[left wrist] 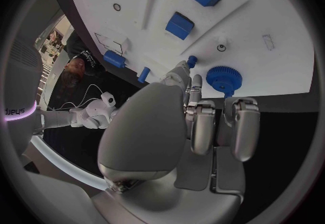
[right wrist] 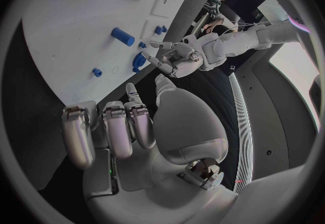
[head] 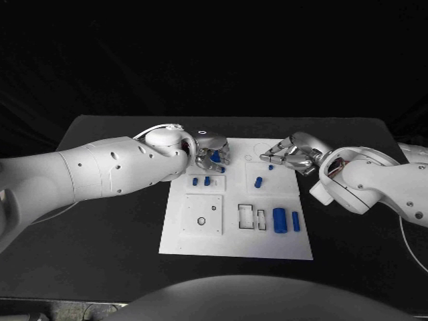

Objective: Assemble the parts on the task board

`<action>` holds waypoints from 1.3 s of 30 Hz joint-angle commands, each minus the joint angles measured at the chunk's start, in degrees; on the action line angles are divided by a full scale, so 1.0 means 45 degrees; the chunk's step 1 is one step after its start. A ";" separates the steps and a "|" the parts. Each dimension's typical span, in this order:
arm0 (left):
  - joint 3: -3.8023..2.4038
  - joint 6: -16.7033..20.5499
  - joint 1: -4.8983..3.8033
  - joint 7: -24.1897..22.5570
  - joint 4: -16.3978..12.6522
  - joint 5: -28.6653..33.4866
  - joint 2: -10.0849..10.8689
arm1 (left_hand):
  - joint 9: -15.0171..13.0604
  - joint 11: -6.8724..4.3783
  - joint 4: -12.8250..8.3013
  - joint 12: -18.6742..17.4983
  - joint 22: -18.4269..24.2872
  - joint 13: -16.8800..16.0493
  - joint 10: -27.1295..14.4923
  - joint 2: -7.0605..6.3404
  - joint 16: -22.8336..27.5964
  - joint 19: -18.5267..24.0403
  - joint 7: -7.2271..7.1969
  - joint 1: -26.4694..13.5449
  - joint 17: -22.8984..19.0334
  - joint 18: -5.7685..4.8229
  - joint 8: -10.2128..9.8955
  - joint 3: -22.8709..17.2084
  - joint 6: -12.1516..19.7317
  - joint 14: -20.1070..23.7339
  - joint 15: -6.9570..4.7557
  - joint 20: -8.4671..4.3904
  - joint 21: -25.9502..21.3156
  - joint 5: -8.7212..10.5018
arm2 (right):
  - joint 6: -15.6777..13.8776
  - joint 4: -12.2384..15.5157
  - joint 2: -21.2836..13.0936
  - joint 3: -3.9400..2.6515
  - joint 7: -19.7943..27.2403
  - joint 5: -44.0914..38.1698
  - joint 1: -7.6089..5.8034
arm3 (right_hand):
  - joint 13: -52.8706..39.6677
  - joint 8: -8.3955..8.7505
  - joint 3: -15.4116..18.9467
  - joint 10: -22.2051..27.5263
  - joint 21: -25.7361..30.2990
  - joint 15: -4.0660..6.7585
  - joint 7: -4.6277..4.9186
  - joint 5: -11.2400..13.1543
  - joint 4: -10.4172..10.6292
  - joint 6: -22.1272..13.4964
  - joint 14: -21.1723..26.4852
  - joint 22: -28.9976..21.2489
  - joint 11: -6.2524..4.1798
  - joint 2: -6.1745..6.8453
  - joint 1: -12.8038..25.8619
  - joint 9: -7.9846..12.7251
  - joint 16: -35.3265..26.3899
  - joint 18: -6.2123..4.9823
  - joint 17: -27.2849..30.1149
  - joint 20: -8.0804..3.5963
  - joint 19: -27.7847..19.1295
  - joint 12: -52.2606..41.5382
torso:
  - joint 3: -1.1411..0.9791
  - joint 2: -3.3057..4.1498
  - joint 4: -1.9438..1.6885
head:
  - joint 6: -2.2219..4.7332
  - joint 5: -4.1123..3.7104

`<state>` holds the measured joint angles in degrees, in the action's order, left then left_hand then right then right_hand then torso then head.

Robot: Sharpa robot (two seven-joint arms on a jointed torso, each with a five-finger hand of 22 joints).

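Observation:
The white task board (head: 235,242) lies mid-table. My left hand (head: 211,152) hovers over its far left corner and reaches for a blue gear (left wrist: 223,79) at its fingertips; the gear (right wrist: 138,61) also shows from the right wrist. A small blue peg (left wrist: 192,61) stands just beside the thumb. Two blue blocks (head: 201,180) sit nearer me, also seen as blocks (left wrist: 191,8). A short blue cylinder (head: 259,181) lies mid-board. My right hand (head: 293,154) hangs over the far right corner, fingers (right wrist: 115,129) curled in with nothing in them.
Two blue cylinders (head: 286,220) lie at the board's near right, beside rectangular cut-outs (head: 250,217). A square plate with holes (head: 203,214) sits at the near left. A tiny blue peg (head: 270,167) stands near my right hand. Black table (head: 108,227) surrounds the board.

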<state>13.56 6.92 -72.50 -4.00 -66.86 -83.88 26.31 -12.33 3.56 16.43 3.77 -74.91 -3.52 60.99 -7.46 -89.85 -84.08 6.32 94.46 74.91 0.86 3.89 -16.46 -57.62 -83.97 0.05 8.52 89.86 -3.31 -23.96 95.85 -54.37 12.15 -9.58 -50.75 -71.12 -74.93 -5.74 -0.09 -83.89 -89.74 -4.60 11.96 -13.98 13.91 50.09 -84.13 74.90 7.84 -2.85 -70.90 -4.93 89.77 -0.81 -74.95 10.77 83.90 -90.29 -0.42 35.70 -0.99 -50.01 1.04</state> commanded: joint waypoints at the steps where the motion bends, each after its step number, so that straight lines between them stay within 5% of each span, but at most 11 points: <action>1: -0.0006 -0.0362 0.0016 0.0304 0.0010 -0.0230 -0.0068 | 0.0023 -0.0006 0.0011 -0.0049 -0.3354 0.0010 -0.0090 0.0014 -0.0033 -0.1316 -0.0045 0.0120 0.3353 -0.0191 -0.0061 -0.0056 0.0042 -0.1340 -0.0100 -0.0062 0.0031 0.0074 | 0.0189 0.0008 0.0025 0.0000 0.0027 -0.0048 0.0011 | -0.3350 -0.0072 0.0021 -0.1357 -0.0057 -0.0086 0.0030 -0.0029 -0.0036 0.0074 -0.1305 0.3355 0.0077 -0.0082 -0.0093 -0.0002 0.0052 0.0179 -0.3345 0.0103 0.1356 0.0064 | 0.0000 0.0009 -0.0004 | 0.0002 0.0009; 39: -0.0006 -0.1333 0.0036 0.1055 0.0240 -0.0415 -0.0463 | 0.0228 -0.0011 -0.0097 0.0004 -0.3354 0.0004 0.0120 0.0148 -0.0033 -0.1316 -0.0040 0.0570 0.3353 -0.0191 -0.0001 -0.0508 -0.0131 -0.1340 0.0016 -0.0059 0.0031 0.0073 | 0.0318 0.0011 0.0094 0.0000 -0.0092 -0.0035 0.0021 | -0.3350 -0.0079 0.0030 -0.1357 -0.0057 -0.0083 0.0026 -0.0018 -0.0031 0.0084 -0.1305 0.3355 0.0074 -0.0087 -0.0088 -0.0003 0.0052 0.0179 -0.3345 0.0101 0.1356 0.0064 | -0.0003 -0.0003 -0.0002 | 0.0002 0.0013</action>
<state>13.56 2.65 -72.36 -0.04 -65.80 -85.44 24.42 -11.35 3.49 15.95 3.77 -74.91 -3.53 61.34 -6.93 -89.85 -84.08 6.11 96.50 74.90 0.86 3.89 -18.52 -57.83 -83.94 0.07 8.52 89.86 -3.31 -23.46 95.85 -53.96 12.15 -9.83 -50.71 -71.06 -74.93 -5.74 -0.10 -83.89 -89.74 -4.60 11.95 -13.97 13.91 50.09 -84.13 74.93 7.84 -2.85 -70.90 -4.93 89.77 -0.81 -74.93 10.77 83.90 -90.29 -0.43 35.68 -1.00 -50.01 1.04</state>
